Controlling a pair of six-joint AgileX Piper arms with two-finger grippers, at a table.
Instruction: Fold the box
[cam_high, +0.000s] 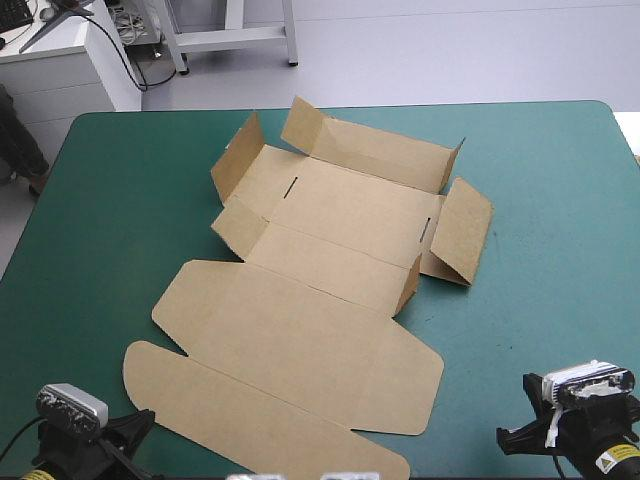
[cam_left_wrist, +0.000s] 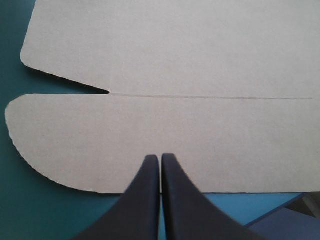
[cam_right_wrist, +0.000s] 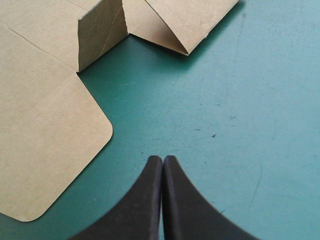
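Teal-green table (cam_high: 540, 200) holds the box (cam_high: 330, 250) at its middle: a brown sheet, far walls and side flaps half raised, lid flat toward the near edge. Left hand (cam_left_wrist: 160, 159), closed, sits over the lid's outer flap; right hand (cam_right_wrist: 163, 159), closed, over bare cover beside the lid's corner. Likely best: pin the base while raising a wall, so nothing slides
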